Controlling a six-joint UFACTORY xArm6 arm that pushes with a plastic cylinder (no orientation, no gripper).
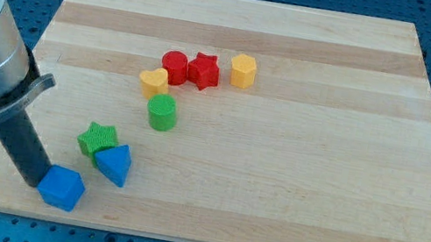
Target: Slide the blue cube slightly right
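Observation:
The blue cube [62, 187] lies near the board's bottom left corner. My tip [36, 183] is at the cube's left side, touching or almost touching it; the dark rod slants up to the view's left. A blue triangular block [115, 163] lies just up and right of the cube, with a green star [97, 137] touching it above.
A green cylinder [162, 112] stands in the middle left. Above it are a yellow heart [153, 82], a red cylinder [175, 67], a red star [203, 71] and a yellow hexagonal block [243, 71]. The wooden board's bottom edge [203, 239] runs close below the cube.

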